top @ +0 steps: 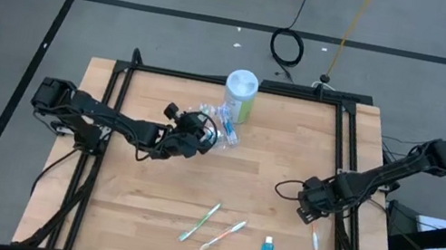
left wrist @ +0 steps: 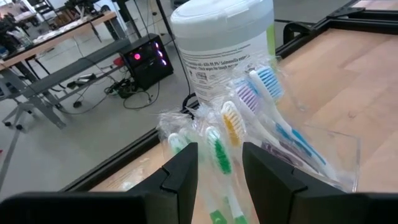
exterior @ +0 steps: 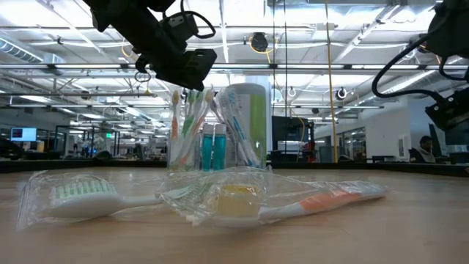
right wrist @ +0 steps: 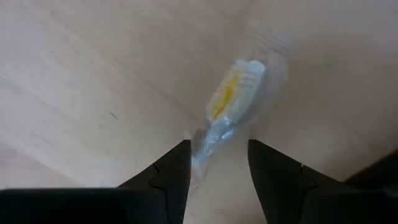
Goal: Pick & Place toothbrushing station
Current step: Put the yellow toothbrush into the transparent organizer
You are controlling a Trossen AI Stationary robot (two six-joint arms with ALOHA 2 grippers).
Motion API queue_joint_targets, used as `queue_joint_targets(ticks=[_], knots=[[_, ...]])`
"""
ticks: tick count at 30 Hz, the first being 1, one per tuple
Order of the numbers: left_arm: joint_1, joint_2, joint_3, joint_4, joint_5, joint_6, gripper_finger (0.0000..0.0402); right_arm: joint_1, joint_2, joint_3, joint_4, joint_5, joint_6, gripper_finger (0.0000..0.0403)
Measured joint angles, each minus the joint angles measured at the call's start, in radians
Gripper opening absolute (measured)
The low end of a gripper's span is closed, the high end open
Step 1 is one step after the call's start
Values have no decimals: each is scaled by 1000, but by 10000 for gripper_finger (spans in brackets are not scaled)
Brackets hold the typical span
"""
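Wrapped toothbrushes (exterior: 80,199) lie nearest, near the table's front edge. My left gripper (left wrist: 219,167), fingers parted, hovers over the brush-filled cup (top: 220,130) beside the wipes canister (top: 240,94). My right gripper (right wrist: 217,163) straddles a yellow-bristled brush (right wrist: 229,106), fingers apart, by the right edge.

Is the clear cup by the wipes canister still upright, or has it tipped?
Upright. In the low view the clear cup stands on its base with wrapped toothbrushes sticking up out of it, beside the wipes canister.
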Motion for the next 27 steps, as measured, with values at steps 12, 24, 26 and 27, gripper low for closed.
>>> queue_joint_targets(ticks=[12,24,26,27], knots=[[0,0,0,0,0,-5,134,0,-1,-23,33,-1,-28,80],[0,0,0,0,0,-7,134,0,-1,-24,86,26,-25,15],[0,0,0,0,0,-7,134,0,-1,-24,112,26,-39,15],[0,0,0,0,0,-7,134,0,-1,-22,120,27,-48,15]])
